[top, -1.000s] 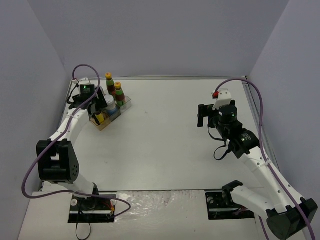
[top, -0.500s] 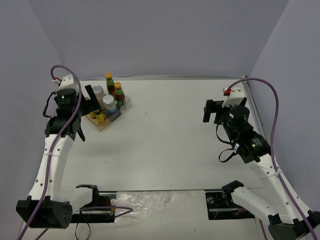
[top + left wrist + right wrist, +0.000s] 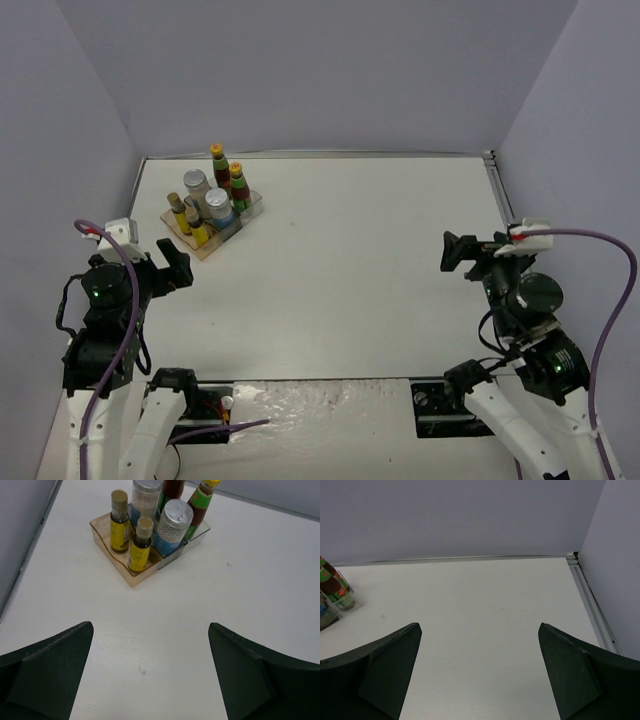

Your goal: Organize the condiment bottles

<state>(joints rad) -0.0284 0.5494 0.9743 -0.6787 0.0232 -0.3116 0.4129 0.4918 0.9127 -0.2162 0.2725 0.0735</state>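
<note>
Six bottles [image 3: 217, 203] stand upright in the tray [image 3: 107, 545] near the far left corner of the desk [image 3: 350, 280]. Two sauces [image 3: 200, 502] are at the tray end toward the far edge, two slim ones [image 3: 139, 544] at the end toward the left edge, and two jars [image 3: 173, 526] between them. Left claw [image 3: 150, 630] is wide open and holds nothing, near the left edge, apart from the tray. Right claw [image 3: 480, 626] is also wide open and empty, near the right edge.
</note>
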